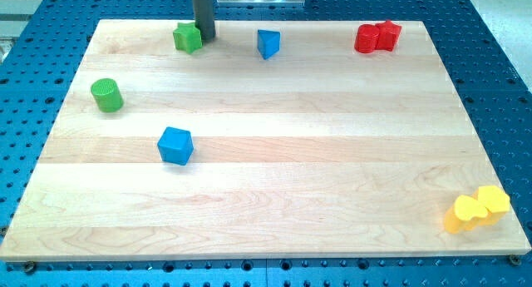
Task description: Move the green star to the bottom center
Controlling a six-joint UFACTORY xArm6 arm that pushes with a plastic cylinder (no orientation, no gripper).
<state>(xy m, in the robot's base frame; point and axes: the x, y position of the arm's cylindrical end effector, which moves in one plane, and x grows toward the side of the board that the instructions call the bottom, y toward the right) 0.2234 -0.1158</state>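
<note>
The green star sits near the top edge of the wooden board, left of centre. My tip stands just to the star's right, touching or almost touching it. The rod rises straight up out of the view's top.
A green cylinder is at the left. A blue cube lies left of centre. A blue triangular block is at top centre. Two red blocks touch at top right. Two yellow blocks touch at bottom right.
</note>
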